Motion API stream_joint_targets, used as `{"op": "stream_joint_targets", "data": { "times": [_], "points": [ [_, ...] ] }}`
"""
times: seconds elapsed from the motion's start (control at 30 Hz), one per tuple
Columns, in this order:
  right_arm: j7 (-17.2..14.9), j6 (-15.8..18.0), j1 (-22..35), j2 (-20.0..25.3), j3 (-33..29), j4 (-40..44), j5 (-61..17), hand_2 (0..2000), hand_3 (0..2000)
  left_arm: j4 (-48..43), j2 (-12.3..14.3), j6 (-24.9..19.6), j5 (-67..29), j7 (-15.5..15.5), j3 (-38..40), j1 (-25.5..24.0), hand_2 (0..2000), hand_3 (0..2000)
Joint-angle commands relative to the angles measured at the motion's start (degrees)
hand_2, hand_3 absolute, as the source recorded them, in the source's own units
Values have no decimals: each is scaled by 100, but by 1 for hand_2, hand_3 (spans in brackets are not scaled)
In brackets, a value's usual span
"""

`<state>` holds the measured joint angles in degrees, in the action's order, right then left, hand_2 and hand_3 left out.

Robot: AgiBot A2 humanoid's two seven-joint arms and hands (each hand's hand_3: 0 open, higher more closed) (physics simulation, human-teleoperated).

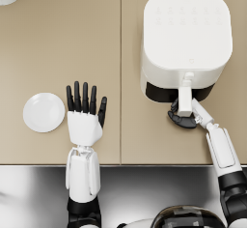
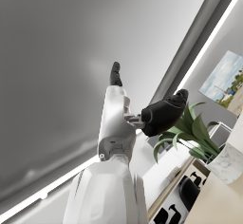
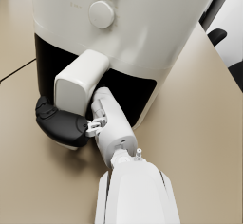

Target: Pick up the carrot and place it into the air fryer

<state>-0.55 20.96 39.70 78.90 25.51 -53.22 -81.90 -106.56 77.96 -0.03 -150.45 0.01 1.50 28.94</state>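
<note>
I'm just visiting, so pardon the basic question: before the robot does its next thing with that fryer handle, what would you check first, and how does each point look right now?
1. Right hand on the air fryer handle: ok, fingers wrap under it.
2. Drawer shut or open: looks shut; ok to pull.
3. Carrot located: not ok, none shows in any view.
4. Left hand free: ok, open and flat, holding nothing.
5. Plate: ok, empty, beside the left hand, well clear of the fryer.
6. Counter in front of the drawer: ok, bare.
</note>
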Motion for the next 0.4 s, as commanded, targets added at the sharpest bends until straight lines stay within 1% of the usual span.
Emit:
{"op": "stream_joint_targets", "data": {
  "times": [0.03,0.4],
  "points": [
    [3,-8,12,-18,33,0,-3,2000,2000,-1,-1,0,0,0,11,-11,0,0],
    [2,-66,33,-60,118,-13,-3,2000,2000,-5,-2,0,0,0,40,-35,0,0]
  ]
}}
